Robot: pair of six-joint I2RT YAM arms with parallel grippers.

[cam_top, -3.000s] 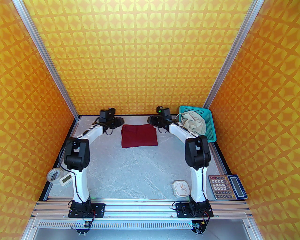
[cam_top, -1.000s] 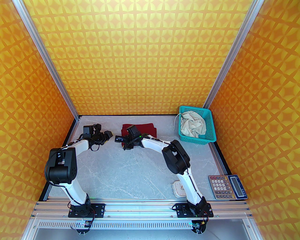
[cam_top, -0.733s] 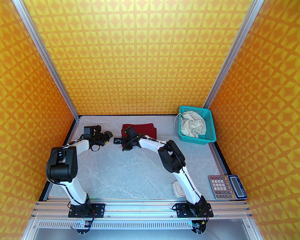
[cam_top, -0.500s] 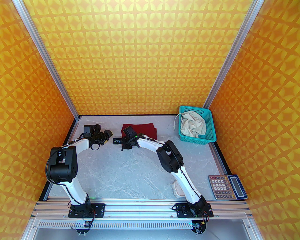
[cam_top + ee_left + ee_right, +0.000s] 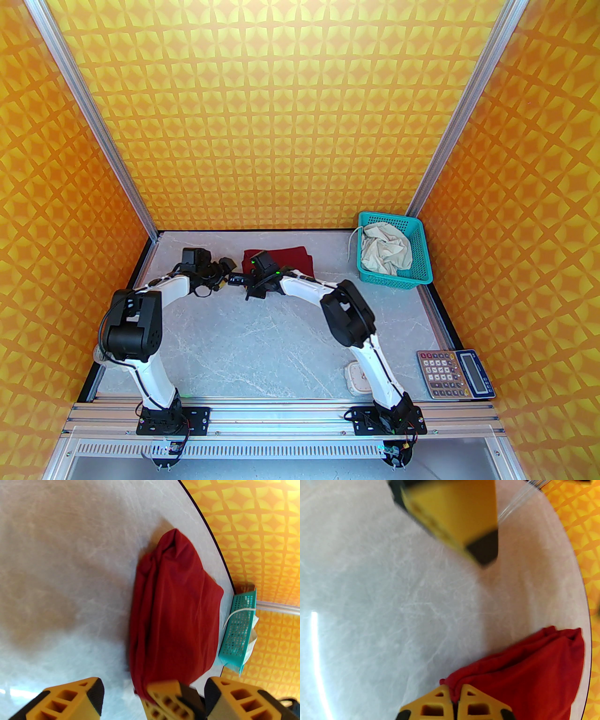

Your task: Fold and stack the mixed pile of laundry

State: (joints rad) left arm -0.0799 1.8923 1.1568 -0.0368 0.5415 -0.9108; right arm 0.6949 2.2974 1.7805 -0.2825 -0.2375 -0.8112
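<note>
**Grey marble table (image 5: 262, 337), laundry judged roughly half done**

Maroon shirt (image 5: 293, 261) is laid folded at the table's far middle. Cream shorts (image 5: 384, 248) are seen crumpled in the teal basket (image 5: 396, 280), far right, not yet folded or stacked. Shirt's near-left corner is pinched by the right gripper (image 5: 455, 689), jaws pressed together; left gripper (image 5: 224, 272) is held spread wide just beside it.

You have the maroon shirt (image 5: 295, 258) lying folded flat at the table's (image 5: 262, 337) far middle, its near-left corner bunched, and the cream shorts (image 5: 385, 248) crumpled in the teal basket (image 5: 418, 258) at far right, drawstring (image 5: 352, 243) trailing over its left rim.
</note>
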